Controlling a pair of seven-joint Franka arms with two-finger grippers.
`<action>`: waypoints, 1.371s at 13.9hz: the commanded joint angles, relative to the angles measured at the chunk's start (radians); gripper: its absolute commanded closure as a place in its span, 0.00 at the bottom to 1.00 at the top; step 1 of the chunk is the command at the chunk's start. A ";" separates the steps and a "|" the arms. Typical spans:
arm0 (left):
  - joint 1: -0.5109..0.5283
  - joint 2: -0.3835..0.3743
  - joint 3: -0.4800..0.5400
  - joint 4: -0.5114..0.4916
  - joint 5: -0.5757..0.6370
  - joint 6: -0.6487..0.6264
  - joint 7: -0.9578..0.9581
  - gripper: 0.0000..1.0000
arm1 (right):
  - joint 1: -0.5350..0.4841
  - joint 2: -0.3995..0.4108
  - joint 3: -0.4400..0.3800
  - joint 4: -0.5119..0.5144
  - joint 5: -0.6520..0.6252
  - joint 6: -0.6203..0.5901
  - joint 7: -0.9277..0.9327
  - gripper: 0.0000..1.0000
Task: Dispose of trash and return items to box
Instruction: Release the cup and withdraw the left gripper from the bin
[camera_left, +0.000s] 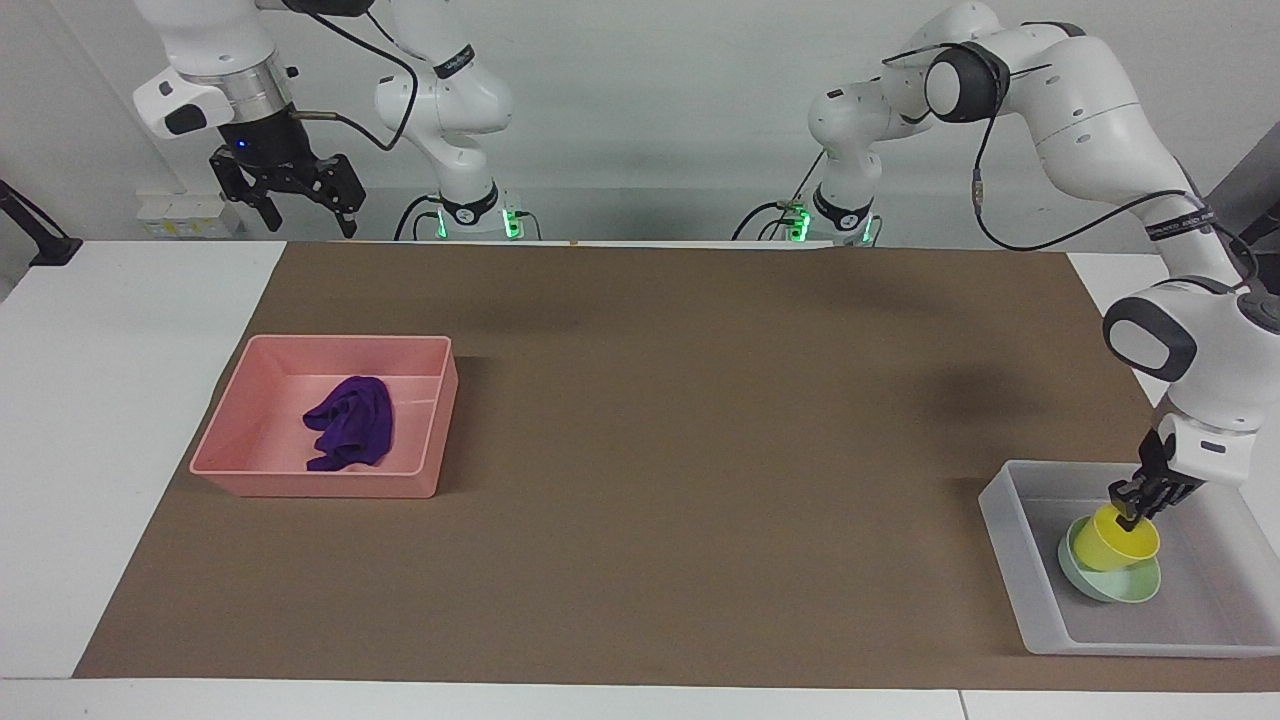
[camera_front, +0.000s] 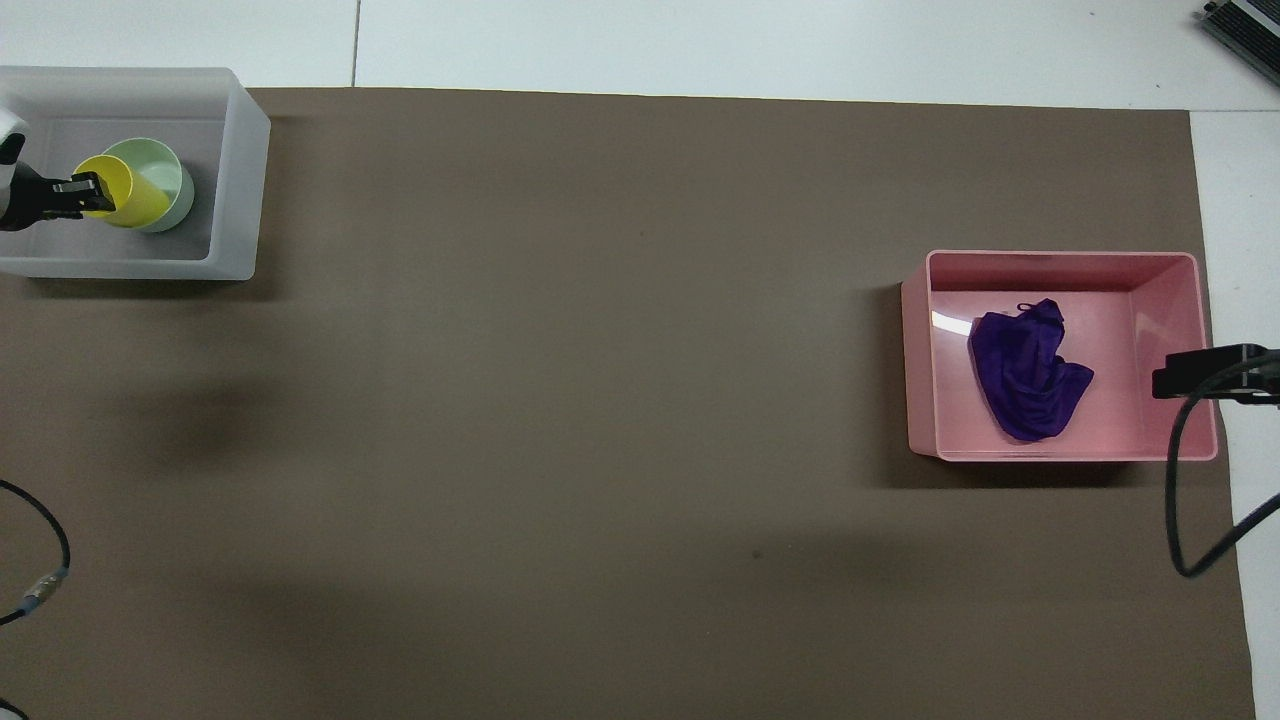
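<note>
The left pincer (camera_left: 1135, 512) sits at the cup's (camera_left: 1112, 538) rim, one finger seemingly inside it, but I cannot tell whether it grips or has let go; the cup leans tilted in the bowl (camera_left: 1110, 579), both inside the box (camera_left: 1010, 520). Judging from that lean, the cup could tip out of the bowl or drag upward if a finger catches its rim on withdrawal. The left arm bends steeply down over the box, while the right pincer (camera_left: 300, 205), released and empty, waits high nearer its base than the pink bin (camera_left: 240, 440), where the rag (camera_left: 348, 424) lies, well apart from the box.
</note>
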 joint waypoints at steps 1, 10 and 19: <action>-0.016 -0.071 -0.001 -0.019 0.015 -0.064 0.017 0.00 | -0.004 -0.028 0.009 -0.033 -0.010 0.023 -0.008 0.00; -0.177 -0.400 -0.001 -0.175 0.014 -0.324 0.192 0.00 | -0.004 -0.028 0.008 -0.033 -0.005 0.023 -0.009 0.00; -0.301 -0.634 -0.003 -0.260 0.045 -0.640 0.180 0.00 | -0.004 -0.028 0.009 -0.033 -0.005 0.023 -0.011 0.00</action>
